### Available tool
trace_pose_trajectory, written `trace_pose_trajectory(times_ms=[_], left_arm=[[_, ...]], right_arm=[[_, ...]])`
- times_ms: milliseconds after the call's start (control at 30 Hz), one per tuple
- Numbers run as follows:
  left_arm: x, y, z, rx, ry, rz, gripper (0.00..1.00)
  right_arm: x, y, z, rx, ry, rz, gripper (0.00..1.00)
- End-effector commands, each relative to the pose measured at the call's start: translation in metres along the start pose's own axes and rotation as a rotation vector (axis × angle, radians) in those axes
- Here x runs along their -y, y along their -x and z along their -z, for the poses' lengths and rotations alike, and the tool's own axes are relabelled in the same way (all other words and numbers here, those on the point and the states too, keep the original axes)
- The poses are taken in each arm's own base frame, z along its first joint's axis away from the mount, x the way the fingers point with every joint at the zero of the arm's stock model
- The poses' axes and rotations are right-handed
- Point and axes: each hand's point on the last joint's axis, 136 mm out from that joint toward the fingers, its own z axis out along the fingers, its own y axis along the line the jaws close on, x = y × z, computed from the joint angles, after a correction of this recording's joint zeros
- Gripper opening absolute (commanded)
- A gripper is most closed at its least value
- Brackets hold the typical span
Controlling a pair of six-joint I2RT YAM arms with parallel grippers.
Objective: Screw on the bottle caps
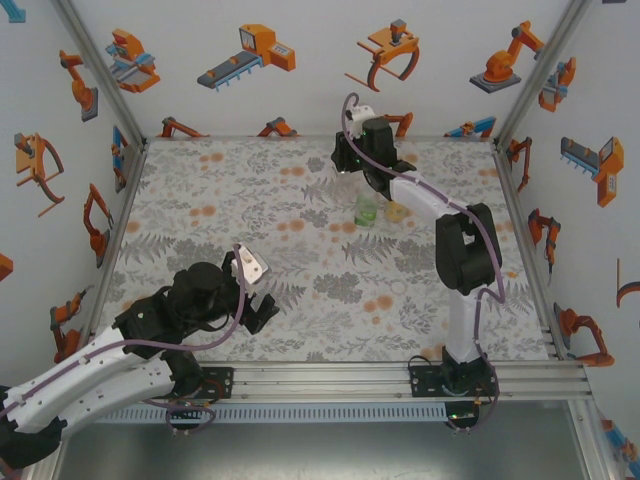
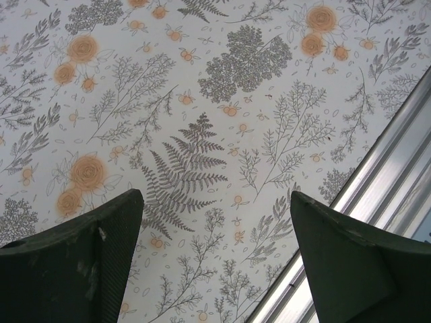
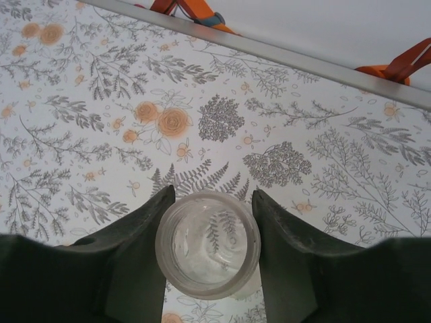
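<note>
Both arms are made of smooth white tubes with chunky black joints. The left arm [image 1: 90, 372] looks big and fat, and the right arm [image 1: 425, 195] looks thinner. A thin purple cable [image 1: 205, 345] loops along each arm. Each wrist has a small white box [image 1: 248, 265] on it. A flat black plate [image 1: 452, 378] sits under each arm. The fingers [image 2: 94, 262] are dark, thick wedges with little pale scratches.

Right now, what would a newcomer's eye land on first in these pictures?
The right gripper clasps an uncapped colourless clear plastic bottle near the back of the floral-clothed table. Close by sit a small green-tinted transparent bottle and something yellowish. The left gripper hangs open at front left.
</note>
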Motion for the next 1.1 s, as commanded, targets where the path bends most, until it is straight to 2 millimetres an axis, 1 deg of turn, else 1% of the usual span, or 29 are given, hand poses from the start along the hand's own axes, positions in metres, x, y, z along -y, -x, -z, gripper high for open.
trace_pose_trajectory(times_ms=[0,133,267,467,567,600,667,733,800,867,1000,1067], left_arm=[[-0.003,-0.004,0.0,-0.007,0.017,-0.005,0.82],[-0.004,-0.003,0.001,-0.005,0.019,-0.007,0.82],[-0.004,0.002,0.002,0.016,0.02,-0.004,0.82],[-0.004,0.009,0.003,0.037,0.018,-0.009,0.83],[-0.004,0.014,0.005,0.054,0.018,-0.012,0.83],[-0.004,0.016,0.005,0.062,0.016,-0.013,0.83],[-0.003,0.02,0.007,0.076,0.012,-0.017,0.83],[-0.003,0.024,0.009,0.087,0.007,-0.02,0.83],[-0.002,0.028,0.011,0.102,0.001,-0.019,0.83],[0.0,0.033,0.013,0.124,-0.008,-0.019,0.83],[0.005,0.045,0.018,0.182,-0.04,-0.018,0.83],[0.009,0.052,0.021,0.211,-0.062,-0.018,0.84]], right_arm=[[-0.001,0.009,0.004,0.035,0.01,0.018,0.39],[-0.004,0.015,0.008,0.042,0.018,0.021,0.32],[-0.014,0.029,0.02,0.064,0.043,0.022,0.28],[-0.041,0.053,0.047,0.095,0.122,0.0,0.25],[-0.058,0.065,0.066,0.104,0.176,-0.013,0.23],[-0.066,0.067,0.072,0.102,0.206,-0.011,0.23],[-0.082,0.069,0.087,0.093,0.264,-0.007,0.22],[-0.099,0.07,0.105,0.077,0.327,0.001,0.21],[-0.111,0.068,0.123,0.062,0.372,0.005,0.21],[-0.124,0.067,0.143,0.056,0.434,0.008,0.21],[-0.153,0.059,0.188,0.048,0.612,0.026,0.21],[-0.166,0.054,0.213,0.055,0.698,0.042,0.19]])
